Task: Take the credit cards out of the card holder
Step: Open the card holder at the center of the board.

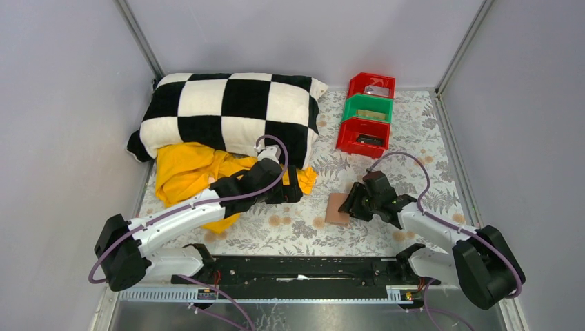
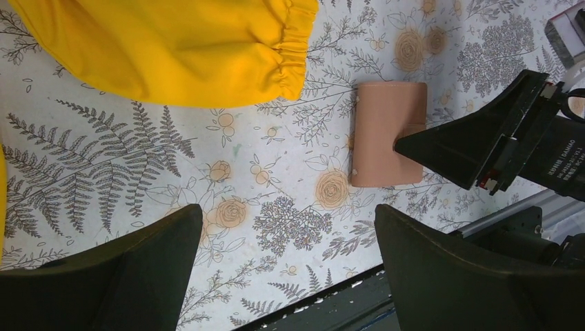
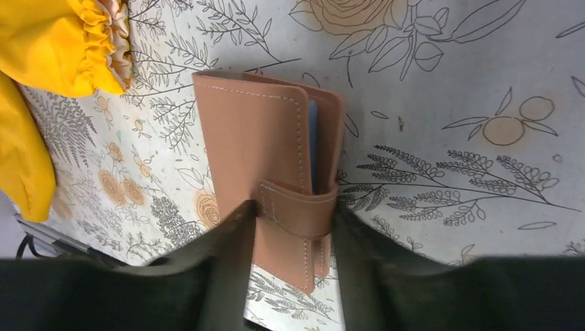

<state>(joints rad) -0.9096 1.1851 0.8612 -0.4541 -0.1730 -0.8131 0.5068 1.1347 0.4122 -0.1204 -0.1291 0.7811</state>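
The card holder point(image 1: 336, 208) point(image 2: 385, 131) point(image 3: 252, 138) is a closed tan leather wallet lying on the floral cloth, its tab strap point(image 3: 298, 208) wrapped over the opening edge. A thin blue inner panel shows in the slit. The credit cards are hidden inside. My right gripper point(image 1: 353, 205) point(image 3: 293, 215) is closing on the tab end, one finger over the wallet's face and one at its opening edge. In the left wrist view one right finger point(image 2: 448, 148) rests on the wallet's edge. My left gripper point(image 1: 293, 186) point(image 2: 288, 224) hangs wide open above bare cloth, to the left of the wallet, holding nothing.
A yellow garment point(image 1: 186, 172) point(image 2: 172, 48) lies left of the wallet, partly under a black-and-white checkered pillow point(image 1: 227, 110). At the back right stand a red bin point(image 1: 371, 84), a green bin point(image 1: 368, 108) and another red bin point(image 1: 362, 136). A black rail point(image 1: 303, 265) runs along the near edge.
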